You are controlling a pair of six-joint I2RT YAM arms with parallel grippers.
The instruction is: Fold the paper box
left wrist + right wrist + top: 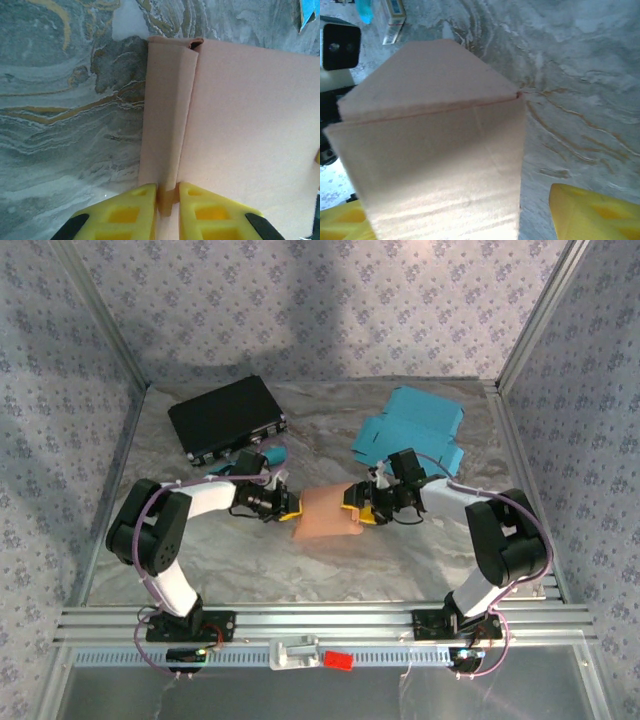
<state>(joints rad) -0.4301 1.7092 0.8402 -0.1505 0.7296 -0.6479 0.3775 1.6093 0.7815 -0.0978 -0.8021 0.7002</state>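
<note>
Where the two arms meet at mid-tabletop, the left arm (165, 530) bends in from its base and lies low, forearm pointing right, and the right arm (500, 535) mirrors it, forearm pointing left, so the hands face each other across the work. The left hand (288, 508) is clamped on the paper box (325, 512): in its wrist view the two yellow fingers (125, 212) pinch the near end of a narrow side flap, jaws almost together with the card between them. The right hand (358, 512) is spread wide at the box's opposite edge, gripping nothing; in its wrist view one yellow finger (592, 212) stands clear of the card, with bare tabletop (580, 75) showing in the gap. The paper box is peach-coloured, matte, partly folded. The narrow flap stands folded along a straight crease against the broad panel, and from the right wrist a crease runs across the panel below an angled, pointed end. It rests on the marbled grey tabletop between the hands. Count: two arms, two hands, one peach paper box. Farther back lie one black case (225, 417) at left and one blue cardboard blank (410, 430) at right, well apart from each other.
</note>
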